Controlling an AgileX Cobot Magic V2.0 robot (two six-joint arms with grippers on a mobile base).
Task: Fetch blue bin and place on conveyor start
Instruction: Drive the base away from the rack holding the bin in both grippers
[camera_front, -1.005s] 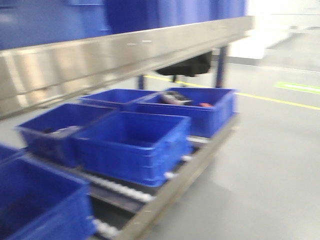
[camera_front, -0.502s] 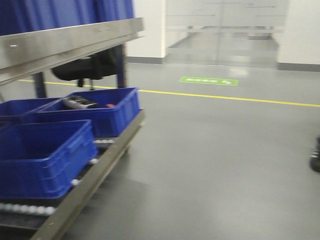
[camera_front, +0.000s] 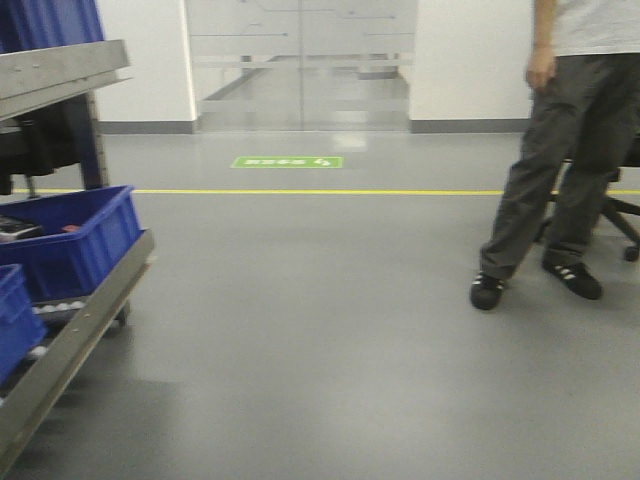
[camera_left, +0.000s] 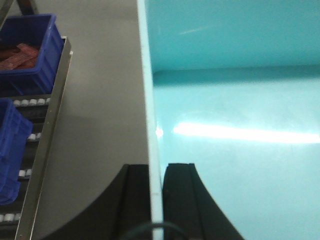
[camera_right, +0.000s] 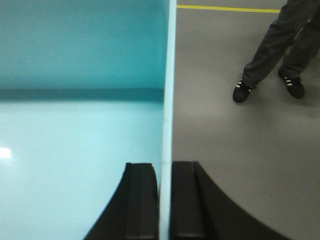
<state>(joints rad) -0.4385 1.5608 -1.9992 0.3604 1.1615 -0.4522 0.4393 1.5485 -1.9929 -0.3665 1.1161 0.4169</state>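
In the front view, a person (camera_front: 565, 150) in dark trousers and black shoes stood at the right on the grey floor (camera_front: 320, 340), on the near side of a yellow line (camera_front: 320, 191) and a green floor marking (camera_front: 287, 162). At the left, a dark blue crate (camera_front: 75, 245) sat on a roller rack (camera_front: 75, 320) under a steel shelf (camera_front: 60, 70). In the left wrist view, the left gripper (camera_left: 156, 167) had its jaws clamped on the left wall of the blue bin (camera_left: 235, 125), held above the floor beside the rack. In the right wrist view, the right gripper (camera_right: 165, 166) pinched the bin's opposite wall, with the person's legs beyond it.
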